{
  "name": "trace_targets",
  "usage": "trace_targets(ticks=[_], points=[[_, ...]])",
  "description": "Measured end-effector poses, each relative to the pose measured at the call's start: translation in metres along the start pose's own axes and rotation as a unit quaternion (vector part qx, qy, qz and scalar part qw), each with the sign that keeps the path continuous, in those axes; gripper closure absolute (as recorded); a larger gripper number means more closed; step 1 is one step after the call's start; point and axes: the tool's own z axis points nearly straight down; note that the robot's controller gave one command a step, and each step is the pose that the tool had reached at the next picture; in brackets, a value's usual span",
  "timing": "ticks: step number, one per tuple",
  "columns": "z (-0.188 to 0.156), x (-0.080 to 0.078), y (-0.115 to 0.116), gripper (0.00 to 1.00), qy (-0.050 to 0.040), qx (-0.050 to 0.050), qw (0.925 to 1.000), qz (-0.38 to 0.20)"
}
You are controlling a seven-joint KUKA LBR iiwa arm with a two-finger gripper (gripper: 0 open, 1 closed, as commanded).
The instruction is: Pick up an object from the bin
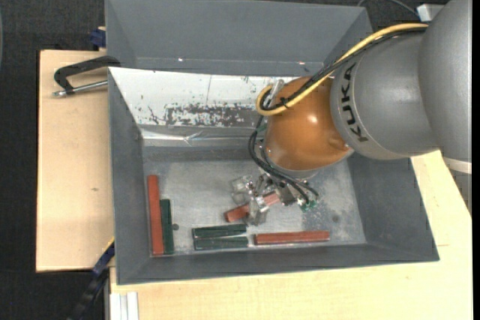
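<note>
My gripper (pixel 253 200) is low over the middle of the bin floor, under the arm's orange cover. A small red-brown block (pixel 235 214) lies between its fingers, showing on both sides. A dark green bar (pixel 220 237) lies flat in front of that block, and a long red bar (pixel 292 237) lies to its right along the front wall.
Along the left wall lie a long red bar (pixel 154 215) and a shorter dark green bar (pixel 166 225), side by side. The arm and its cover hide the right middle of the bin.
</note>
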Motion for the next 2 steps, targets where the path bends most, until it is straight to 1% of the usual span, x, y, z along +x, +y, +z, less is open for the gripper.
trace_targets(ticks=[1, 2], points=[[0.000, 0.000, 0.000, 1.00, 0.0000, 0.000, 1.0000, 0.000], [-0.042, 0.009, -0.008, 1.00, 0.0036, -0.001, 0.9999, -0.012]])
